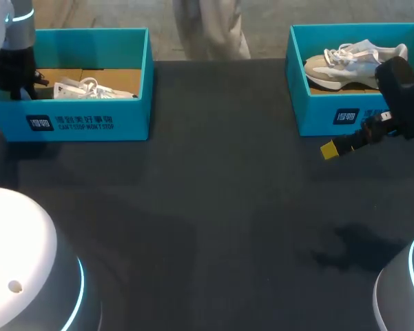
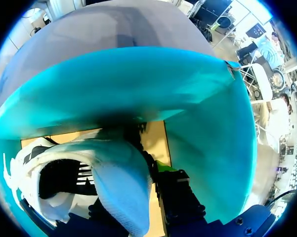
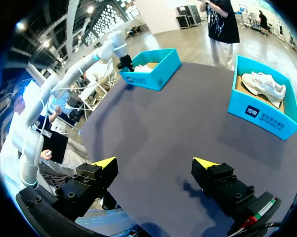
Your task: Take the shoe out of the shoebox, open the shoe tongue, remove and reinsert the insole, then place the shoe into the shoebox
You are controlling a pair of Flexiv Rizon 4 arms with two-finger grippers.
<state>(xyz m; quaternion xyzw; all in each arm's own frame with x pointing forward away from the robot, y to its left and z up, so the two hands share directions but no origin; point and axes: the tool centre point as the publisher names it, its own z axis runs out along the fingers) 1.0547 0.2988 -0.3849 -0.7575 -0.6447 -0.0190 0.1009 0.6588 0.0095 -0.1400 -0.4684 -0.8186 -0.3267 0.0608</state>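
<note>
Overall light: moderate and even, falling from overhead; the dark worktop [image 1: 213, 207] shows no glare.
Head view: a soft shadow [image 1: 358, 248] lies on the worktop below the right arm [image 1: 406, 96].
Left wrist view: the shoebox [image 2: 138, 84] wall darkens just above the shoe [image 2: 118, 187].
Right wrist view: dim patches lie under the right gripper [image 3: 155, 170].

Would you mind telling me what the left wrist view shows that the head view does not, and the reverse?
Only the left wrist view: a close look, from inside the box, into the dark opening of the white shoe. Only the head view: the right shoebox holding a beige shoe, and the right hand in front of it above the dark table. Both: the left shoebox, the white shoe lying in it, and the left hand down inside that box.
</note>
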